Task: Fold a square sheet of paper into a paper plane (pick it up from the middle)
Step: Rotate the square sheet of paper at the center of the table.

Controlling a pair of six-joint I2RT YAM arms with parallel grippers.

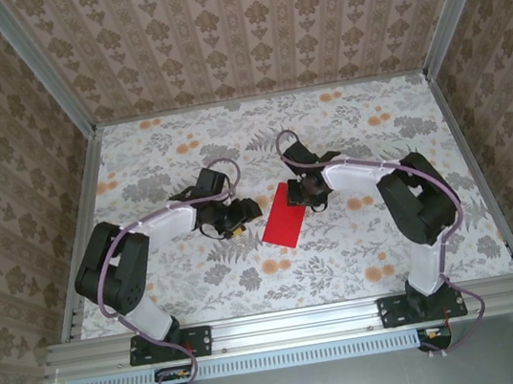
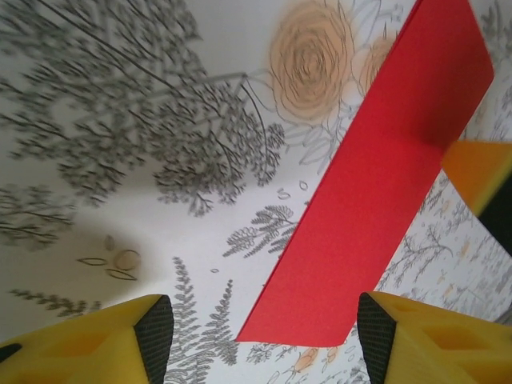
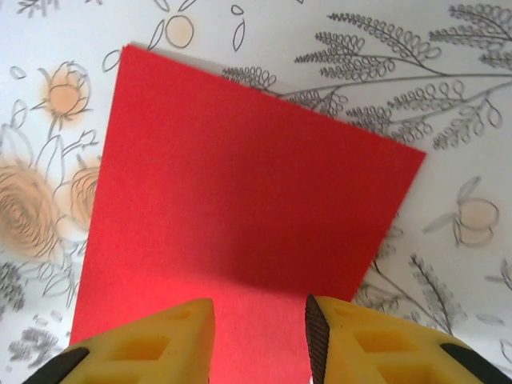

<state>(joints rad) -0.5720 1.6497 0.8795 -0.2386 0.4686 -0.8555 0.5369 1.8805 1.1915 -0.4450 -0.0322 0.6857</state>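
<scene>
One flowered counter [image 1: 391,249] carries a single red sheet of paper [image 1: 281,215], lying flat near its middle. From above the sheet reads as an oblong, its long axis running far to near and leaning a little leftward at the near end. Two hands flank it. The right hand [image 1: 310,194] hangs over the sheet's far right part, its fingers [image 3: 188,340] a narrow gap apart with red showing between them and nothing visibly clamped. The left hand [image 1: 237,216] sits just beside the left long edge, spread wide and empty, so the sheet lies to its right. By my judgement the right hand is nearer.
</scene>
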